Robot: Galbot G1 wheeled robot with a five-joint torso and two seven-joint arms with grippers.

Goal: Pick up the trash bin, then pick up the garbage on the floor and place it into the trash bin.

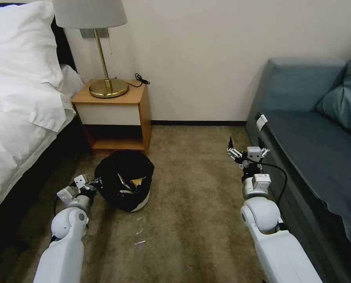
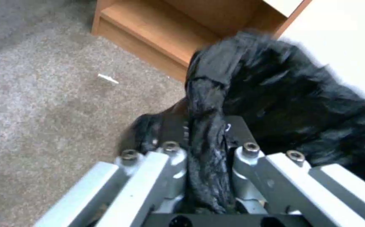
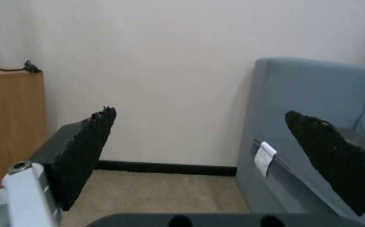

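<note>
While the left gripper [image 1: 94, 184] is clamped on a fold of the black bag [image 2: 207, 151] at the rim of the trash bin [image 1: 125, 181], the bin is upright on the carpet [image 1: 191, 220], its mouth facing up and its white side low on the right. It stands just in front of the wooden nightstand [image 1: 114, 118], beside the bed [image 1: 18, 118]. Something tan and crumpled [image 1: 138, 181] shows inside the bag. A few small white scraps [image 1: 139, 236] lie on the carpet near the bin. The right gripper [image 1: 244, 151] hangs with its fingers [image 3: 81, 151] spread and empty, close to the blue sofa [image 1: 320, 149], well apart from the bin.
</note>
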